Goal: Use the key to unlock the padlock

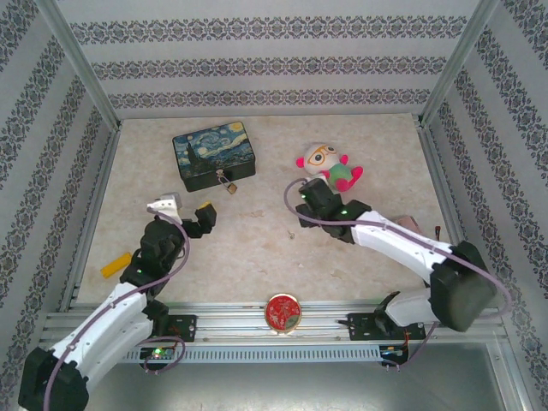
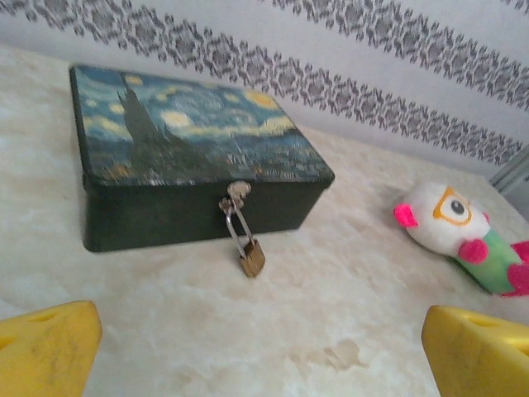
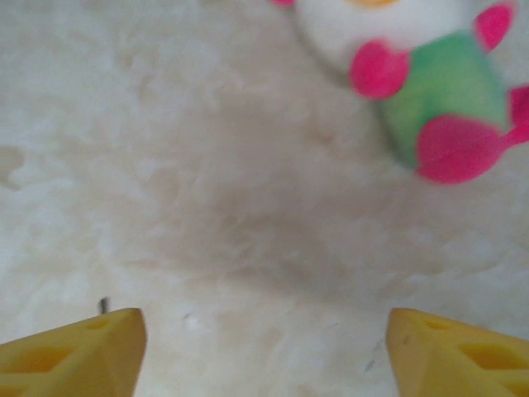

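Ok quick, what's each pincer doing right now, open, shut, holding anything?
Left pincer: open, holding nothing.
Right pincer: open, holding nothing.

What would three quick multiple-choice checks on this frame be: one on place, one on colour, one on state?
1. Where does the padlock hang?
A. at the front latch of the tin box
B. flat on the lid
C. loose by the near rail

2. What colour is its body?
A. red
B. brass
C. blue

3. What state is the left claw in?
A. shut on the padlock
B. shut on a key
C. open, nothing between its fingers

Answers:
1 A: the left wrist view shows its shackle hooked through the latch.
2 B: the body is brass under a silvery shackle.
3 C: the yellow fingers stand wide apart.
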Robot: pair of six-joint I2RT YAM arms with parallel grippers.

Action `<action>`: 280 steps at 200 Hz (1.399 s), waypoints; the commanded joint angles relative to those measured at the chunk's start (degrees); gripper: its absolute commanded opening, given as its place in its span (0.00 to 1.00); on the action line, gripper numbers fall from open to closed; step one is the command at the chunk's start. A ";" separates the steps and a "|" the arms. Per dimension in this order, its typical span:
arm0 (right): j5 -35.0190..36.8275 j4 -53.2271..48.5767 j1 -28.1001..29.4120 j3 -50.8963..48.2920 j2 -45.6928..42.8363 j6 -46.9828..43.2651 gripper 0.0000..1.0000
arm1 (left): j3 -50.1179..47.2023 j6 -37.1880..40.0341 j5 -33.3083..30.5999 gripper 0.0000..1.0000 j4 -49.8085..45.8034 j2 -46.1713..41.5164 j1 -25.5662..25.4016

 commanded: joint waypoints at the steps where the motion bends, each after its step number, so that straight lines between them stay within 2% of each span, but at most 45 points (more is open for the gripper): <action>1: -4.32 -9.08 1.97 4.10 4.51 3.82 0.66 | 1.75 -4.72 -1.83 0.99 -0.31 3.39 -1.37; 41: -16.29 -7.69 1.83 6.17 10.55 3.09 0.46 | 1.76 -6.23 -2.54 0.99 0.33 6.62 -1.32; 74: -19.87 -6.32 0.11 7.46 14.22 2.91 0.41 | 1.63 -6.47 -3.07 0.99 0.50 5.52 -1.31; 164: -18.00 -8.86 -0.26 13.56 22.36 4.05 0.40 | 0.14 -6.82 -5.58 0.99 -0.67 2.53 -1.32; 280: -17.10 -9.74 -0.28 12.92 24.85 5.79 0.36 | -1.00 -6.91 -6.37 0.99 -1.95 -0.04 -1.36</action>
